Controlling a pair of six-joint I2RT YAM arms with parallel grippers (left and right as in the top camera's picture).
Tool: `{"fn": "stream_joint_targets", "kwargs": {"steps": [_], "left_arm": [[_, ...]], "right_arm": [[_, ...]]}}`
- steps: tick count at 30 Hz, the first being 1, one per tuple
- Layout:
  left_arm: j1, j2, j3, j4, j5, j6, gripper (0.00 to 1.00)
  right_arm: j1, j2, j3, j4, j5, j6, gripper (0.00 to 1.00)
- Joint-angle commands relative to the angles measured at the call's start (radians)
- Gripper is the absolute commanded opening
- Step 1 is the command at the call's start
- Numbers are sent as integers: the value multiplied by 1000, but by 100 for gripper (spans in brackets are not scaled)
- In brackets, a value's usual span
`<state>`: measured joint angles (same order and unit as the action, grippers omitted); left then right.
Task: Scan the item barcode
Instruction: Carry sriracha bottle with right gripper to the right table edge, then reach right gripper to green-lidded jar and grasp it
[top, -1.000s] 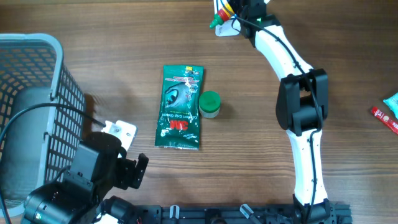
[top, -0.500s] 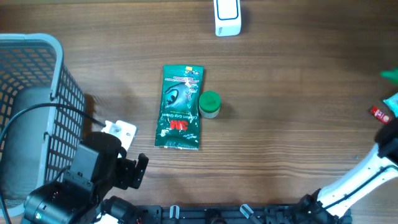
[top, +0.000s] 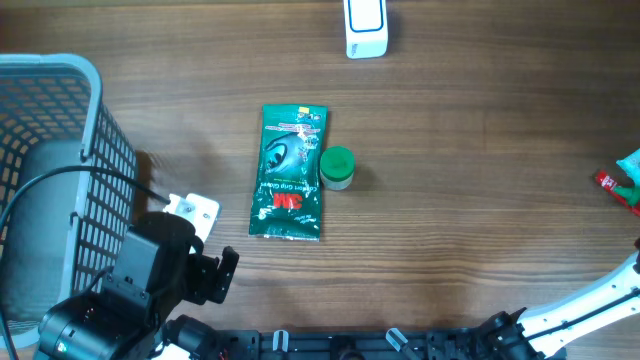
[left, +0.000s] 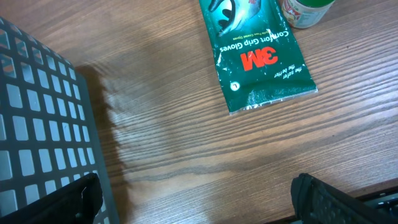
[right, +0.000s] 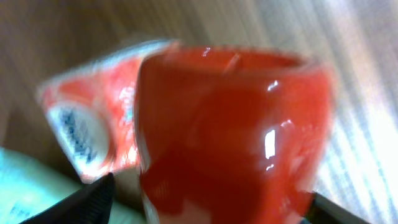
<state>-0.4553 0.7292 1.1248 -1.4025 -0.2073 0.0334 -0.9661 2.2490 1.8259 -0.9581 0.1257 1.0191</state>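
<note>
While a red item (right: 230, 130) fills the right jaws, grip unclear; glove packet (top: 290, 172) lies lengthwise ahead of wide left jaws.

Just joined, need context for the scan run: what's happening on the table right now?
The left pincer hangs open and empty by the basket. A 3M glove packet and a green-capped jar lie mid-table, untouched; the white scanner sits at the far edge. The right arm reaches off the right side, where the right pincer frames a blurred red object beside a red packet. Whether it grips that object is unclear.
</note>
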Motion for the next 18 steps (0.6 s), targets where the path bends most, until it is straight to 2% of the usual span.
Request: {"fn": "stream_joint_targets", "kwargs": {"steps": [1, 5, 6, 8, 12, 14, 16, 18], "left_arm": [[4, -3, 3, 2, 9, 8, 100], [4, -3, 3, 2, 9, 8, 100], [4, -3, 3, 2, 9, 8, 100], [4, -3, 3, 2, 9, 8, 100], [4, -3, 3, 2, 9, 8, 100], [4, -3, 3, 2, 9, 8, 100], [4, -3, 3, 2, 9, 8, 100], [4, -3, 3, 2, 9, 8, 100]], "right_arm": [[3, -39, 116, -20, -220, -77, 99], [23, -220, 282, -187, -233, -76, 100], [50, -327, 283, -204, -300, -72, 100], [109, -425, 283, -218, -409, -92, 99], [470, -527, 282, -230, -615, -410, 99], [680, -516, 279, -286, -597, -549, 100], [898, -488, 270, -349, -472, -532, 99], [1086, -451, 250, -394, -356, -429, 99]]}}
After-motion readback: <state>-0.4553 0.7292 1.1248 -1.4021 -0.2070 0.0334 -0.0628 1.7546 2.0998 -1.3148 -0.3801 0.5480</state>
